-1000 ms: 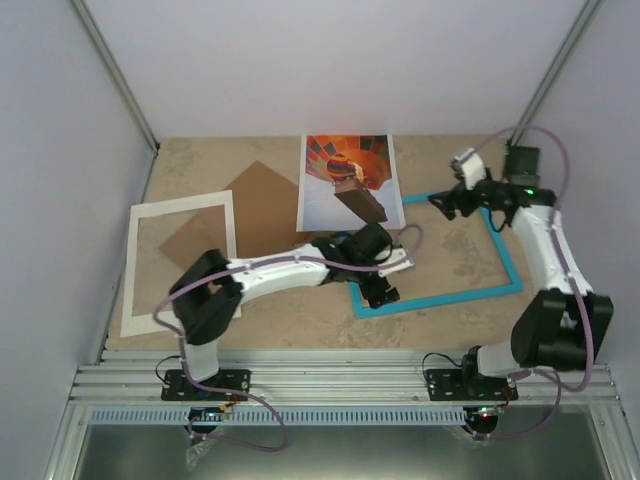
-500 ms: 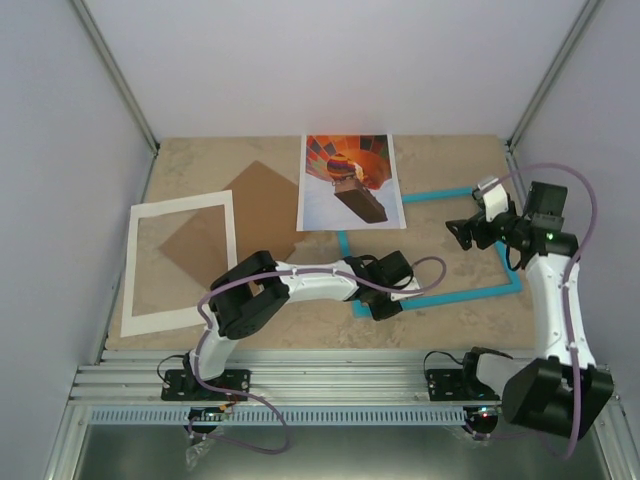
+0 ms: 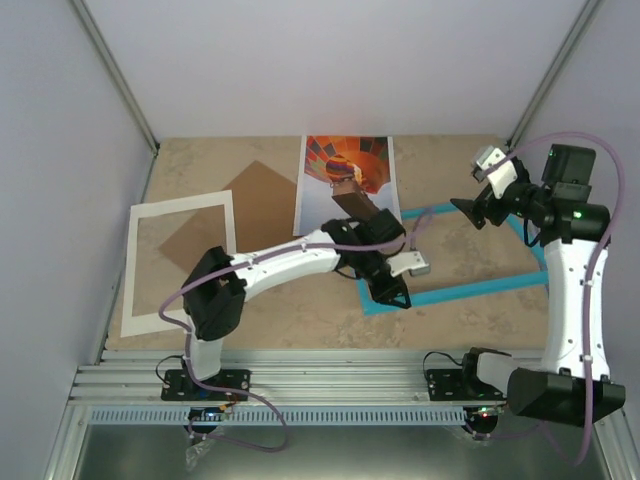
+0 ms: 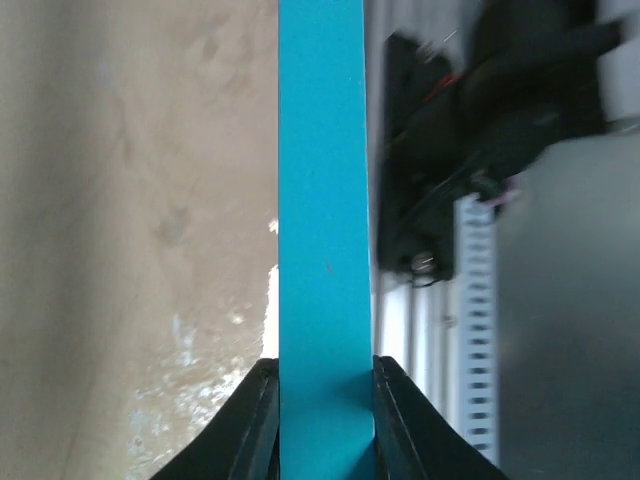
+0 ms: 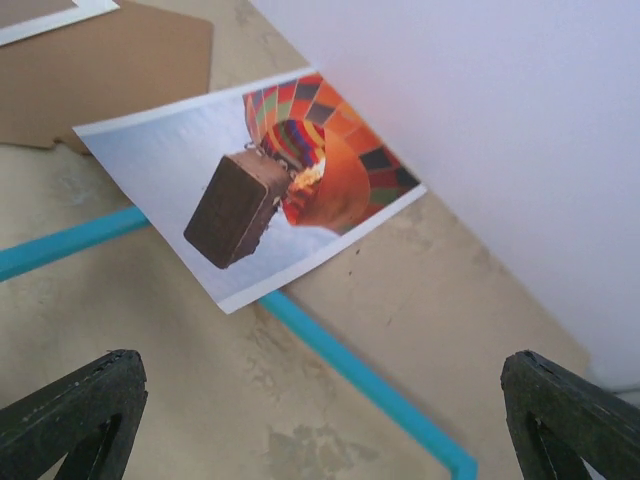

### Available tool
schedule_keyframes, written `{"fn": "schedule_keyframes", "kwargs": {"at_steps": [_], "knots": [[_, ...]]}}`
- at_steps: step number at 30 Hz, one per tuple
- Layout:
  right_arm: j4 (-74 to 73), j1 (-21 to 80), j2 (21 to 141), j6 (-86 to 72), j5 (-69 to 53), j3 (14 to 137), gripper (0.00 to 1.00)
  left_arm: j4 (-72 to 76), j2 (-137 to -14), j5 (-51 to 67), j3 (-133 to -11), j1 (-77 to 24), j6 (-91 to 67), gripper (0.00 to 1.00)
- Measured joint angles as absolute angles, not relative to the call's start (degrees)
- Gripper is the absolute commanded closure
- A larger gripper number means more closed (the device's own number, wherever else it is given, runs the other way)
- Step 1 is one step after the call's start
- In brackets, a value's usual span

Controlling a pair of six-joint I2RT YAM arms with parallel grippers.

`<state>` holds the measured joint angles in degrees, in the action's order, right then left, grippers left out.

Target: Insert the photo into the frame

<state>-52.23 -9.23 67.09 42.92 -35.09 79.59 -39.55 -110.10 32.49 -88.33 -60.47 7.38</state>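
Within the last second the left pincer (image 3: 392, 292) has closed from a wide spread onto the near rail of the frame (image 3: 470, 291). It now pinches the turquoise rim beside the near-left corner, and the frame has slid rightward (probably the start of repositioning it). The right pincer (image 3: 472, 210) hangs spread above the far rail. The photo (image 3: 348, 185) lies face up beyond the left pincer, not yet inside. The bench (image 3: 450, 160) is mottled beige, boxed in by plain white walls (image 3: 330, 60).

One photo (image 3: 345, 185), one frame (image 3: 470, 292), one mat (image 3: 180, 205), one backing board (image 3: 262, 205).
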Motion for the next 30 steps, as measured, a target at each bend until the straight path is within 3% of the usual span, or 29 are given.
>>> {"fn": "schedule_keyframes", "kwargs": {"at_steps": [11,20,24,27,30], "knots": [[-61.65,-8.97,62.24,59.16,-40.12,90.19,0.02,-49.67,-107.46,56.07,-100.92,-46.57,4.36,1.00],[-59.77,-8.03,53.76,75.85,-40.56,82.43,0.03,-40.99,-107.33,75.68,-102.83,-40.10,-11.94,1.00],[-55.90,-7.57,49.91,81.32,-40.51,77.62,0.13,-18.35,-102.96,79.18,-91.37,-40.69,-31.90,1.00],[-52.86,-7.22,48.51,85.10,-40.86,76.51,0.15,12.43,-100.09,80.20,-80.84,-40.88,-57.43,1.00],[-50.02,-6.85,46.57,89.65,-41.01,73.63,0.16,47.00,-104.07,80.90,-78.98,-40.88,-88.23,1.00]]}}
